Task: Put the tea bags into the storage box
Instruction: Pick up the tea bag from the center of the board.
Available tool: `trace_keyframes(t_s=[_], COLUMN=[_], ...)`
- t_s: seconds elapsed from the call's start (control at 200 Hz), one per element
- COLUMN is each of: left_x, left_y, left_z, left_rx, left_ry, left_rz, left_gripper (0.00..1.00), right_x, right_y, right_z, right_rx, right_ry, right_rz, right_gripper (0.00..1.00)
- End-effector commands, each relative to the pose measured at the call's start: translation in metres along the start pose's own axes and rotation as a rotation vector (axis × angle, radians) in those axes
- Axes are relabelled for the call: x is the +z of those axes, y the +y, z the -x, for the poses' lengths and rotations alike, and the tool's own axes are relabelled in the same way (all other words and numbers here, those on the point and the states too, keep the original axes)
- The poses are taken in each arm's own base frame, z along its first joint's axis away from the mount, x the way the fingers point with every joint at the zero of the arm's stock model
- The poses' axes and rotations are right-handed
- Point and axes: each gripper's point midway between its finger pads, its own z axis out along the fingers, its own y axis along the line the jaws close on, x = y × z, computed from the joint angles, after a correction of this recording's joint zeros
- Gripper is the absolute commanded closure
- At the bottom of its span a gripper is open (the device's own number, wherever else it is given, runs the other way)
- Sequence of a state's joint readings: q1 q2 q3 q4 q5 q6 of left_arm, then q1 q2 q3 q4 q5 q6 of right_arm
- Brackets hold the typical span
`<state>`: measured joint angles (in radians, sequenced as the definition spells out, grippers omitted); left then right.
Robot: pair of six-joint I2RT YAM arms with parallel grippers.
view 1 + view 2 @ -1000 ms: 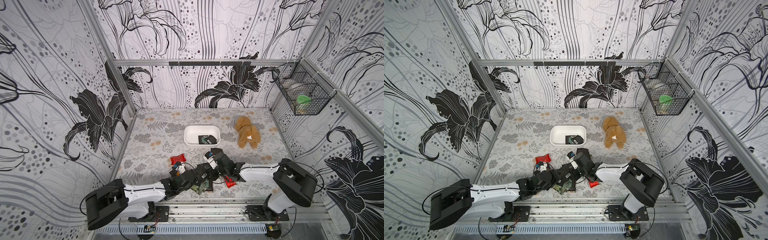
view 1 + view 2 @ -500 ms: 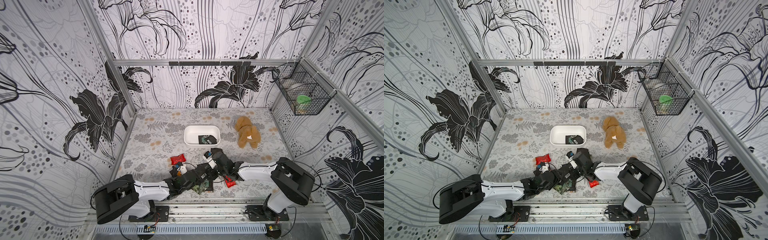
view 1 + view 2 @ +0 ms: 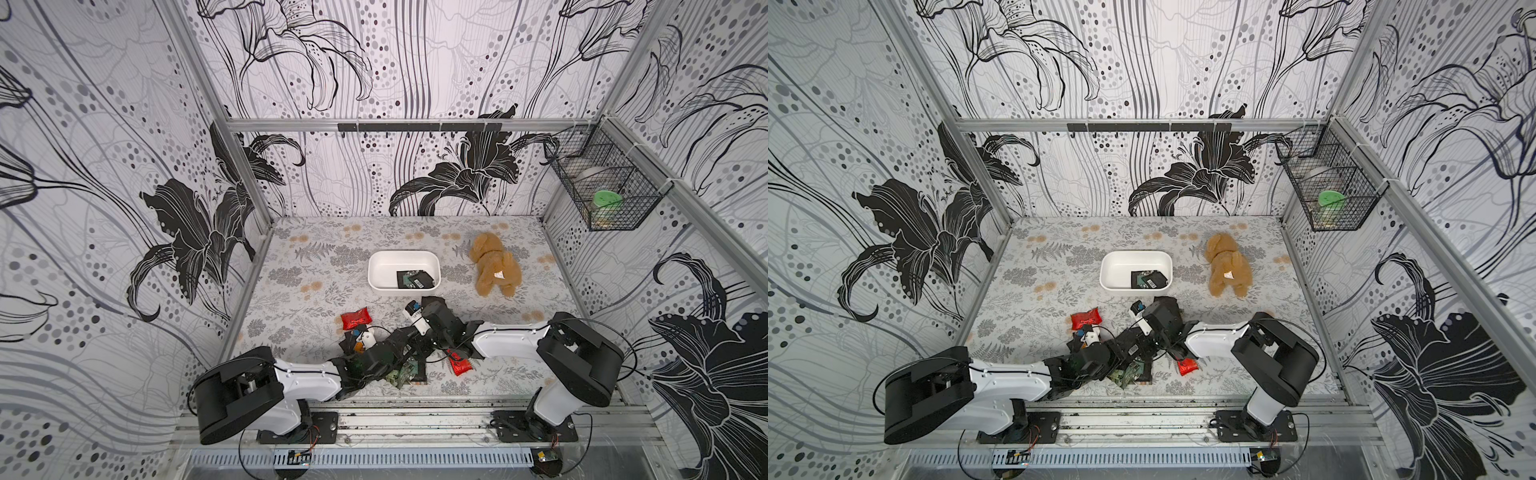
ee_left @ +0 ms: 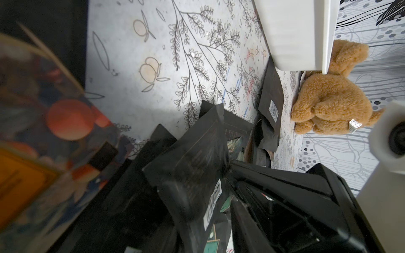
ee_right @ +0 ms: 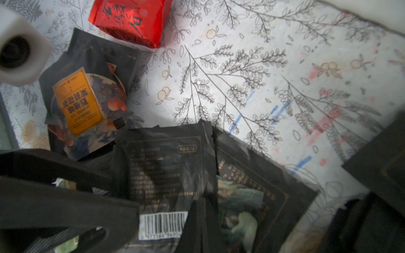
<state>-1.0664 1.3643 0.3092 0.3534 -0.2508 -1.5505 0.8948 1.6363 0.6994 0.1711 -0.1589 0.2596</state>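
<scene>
Roughly, we are counting two black foil tea bags inside the shallow white plastic storage box; most are lying in the front pile. Our right gripper is pinching a black barcoded sachet there; whether the left gripper is gripping, we cannot tell.

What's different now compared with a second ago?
The left arm has swung its elbow in toward the pile. The right gripper has pinched shut on a black tea bag. The box, toy and red bags lie as before.
</scene>
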Motion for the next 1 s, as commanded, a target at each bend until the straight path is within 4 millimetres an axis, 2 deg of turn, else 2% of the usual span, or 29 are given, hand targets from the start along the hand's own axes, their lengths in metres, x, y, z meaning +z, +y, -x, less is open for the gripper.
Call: trace_keyframes(t_s=[0.0,0.07,0.39,0.566,0.686,0.866,0.996], left_x=[0.002,0.001,-0.001,-0.007,-0.015,-0.034,-0.053], left_y=[-0.003,-0.006,-0.024,-0.028,-0.031,-0.036,-0.058], left_z=[-0.002,-0.001,0.0,0.006,0.011,0.03,0.048], left_rx=[0.008,0.006,0.013,0.028,0.067,0.191,0.316], left_ry=[0.0,-0.003,-0.012,-0.031,-0.049,-0.125,-0.202], left_rz=[-0.007,-0.015,-0.054,-0.056,-0.035,0.04,0.082], left_gripper=[0.69,0.7,0.9,0.96,1.0,1.0,1.0], right_x=[0.003,0.001,-0.011,-0.031,-0.054,-0.096,-0.127], right_y=[0.002,0.004,0.009,0.005,-0.014,-0.06,-0.088], right_z=[-0.017,-0.016,-0.01,0.003,0.012,0.013,0.007], right_rx=[-0.012,-0.012,-0.027,-0.033,-0.008,0.094,0.178], right_ry=[0.059,0.052,-0.001,-0.098,-0.194,-0.323,-0.399], right_rz=[0.018,0.027,0.048,0.009,-0.109,-0.374,-0.541], right_gripper=[0.97,0.98,0.98,0.99,0.97,0.92,0.88])
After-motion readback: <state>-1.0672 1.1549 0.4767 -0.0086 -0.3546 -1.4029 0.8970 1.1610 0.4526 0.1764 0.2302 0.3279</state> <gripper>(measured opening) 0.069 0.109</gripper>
